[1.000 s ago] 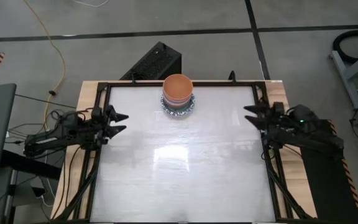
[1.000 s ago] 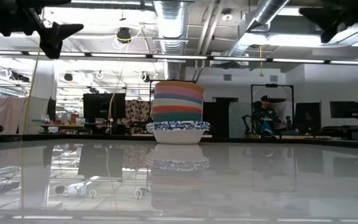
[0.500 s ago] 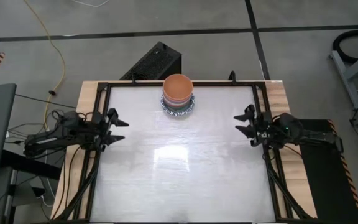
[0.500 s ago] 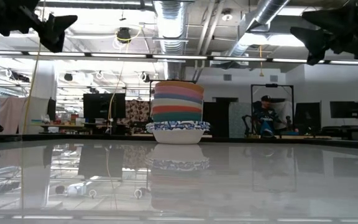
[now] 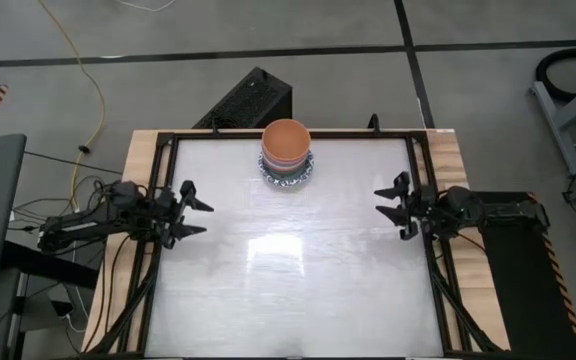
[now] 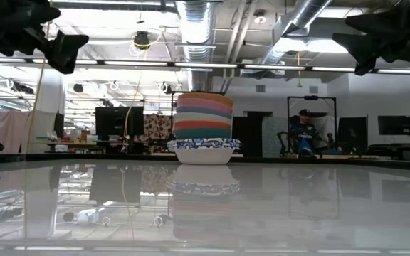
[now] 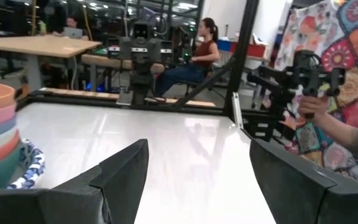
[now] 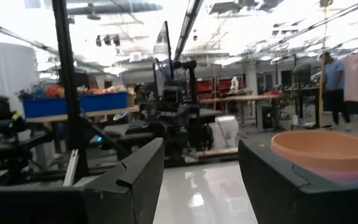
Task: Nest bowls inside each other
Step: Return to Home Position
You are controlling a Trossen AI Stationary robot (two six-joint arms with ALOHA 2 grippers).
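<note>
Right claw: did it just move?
Yes. The right claw reached farther inward past the table's right rail, and slightly toward the near side.

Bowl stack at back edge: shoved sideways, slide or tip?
Probably slides: table looks glossy, patterned bottom bowl sits flat. A push near the orange top bowl may tip the tall stack. The left tool and right tool hang open at the sides.

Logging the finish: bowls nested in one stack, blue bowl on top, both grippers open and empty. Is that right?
No: the top bowl is orange, not blue, as the high view shows. The left gripper and right gripper are indeed open and empty.
</note>
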